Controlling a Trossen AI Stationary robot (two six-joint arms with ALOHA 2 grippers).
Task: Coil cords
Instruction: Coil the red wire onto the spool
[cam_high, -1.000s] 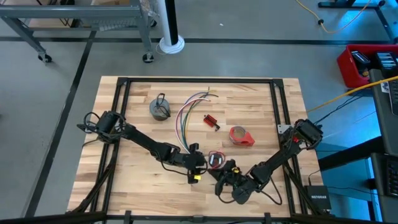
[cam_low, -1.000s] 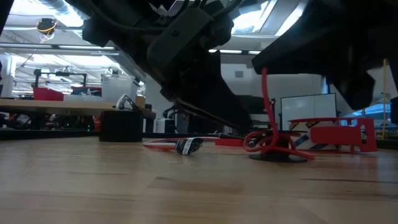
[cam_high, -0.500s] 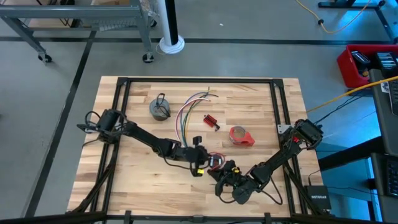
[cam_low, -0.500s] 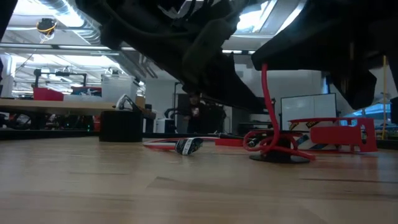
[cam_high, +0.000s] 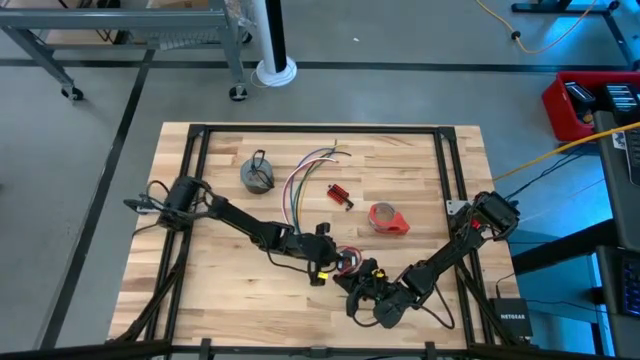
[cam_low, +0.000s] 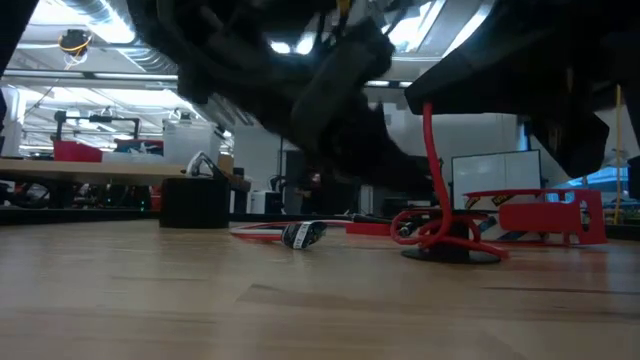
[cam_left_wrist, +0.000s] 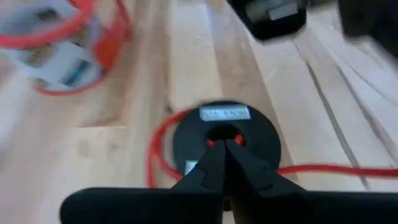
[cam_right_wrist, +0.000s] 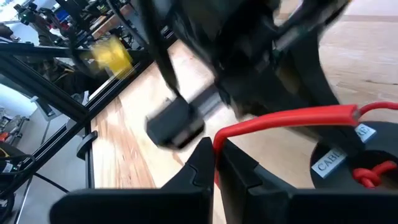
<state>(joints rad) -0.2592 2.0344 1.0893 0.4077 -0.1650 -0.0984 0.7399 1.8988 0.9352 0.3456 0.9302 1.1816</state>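
My left gripper (cam_high: 337, 262): a little front of the table's centre, about mid-width, right over the small black-and-red coil (cam_left_wrist: 225, 134); my fingers (cam_left_wrist: 214, 163) are pressed together with their tips at the red knot in the coil's middle. I think they pinch that knot, though the blur leaves it unsure.
My right gripper (cam_high: 362, 272): just beside the left one, toward the front right corner; its jaws are clamped on the coil's loose red lead (cam_right_wrist: 283, 119).
Small black-and-red coil: lies flat on the table (cam_high: 200, 290), a black disc with a white label; its red lead rises steeply from the disc in the low view, then bends over into my right fingers (cam_right_wrist: 199, 163).
Long wire bundle (cam_high: 297, 190): centre of the table, long axis running from the front toward the back edge, the coloured ends fanned out and pointing to the back right.
Grey coil (cam_high: 257, 175): back left of centre, its black loop pointing at the back edge.
Red tape roll (cam_high: 387, 218): right of centre, well apart from the bundle.
Red block (cam_high: 340, 195): between bundle and tape roll.
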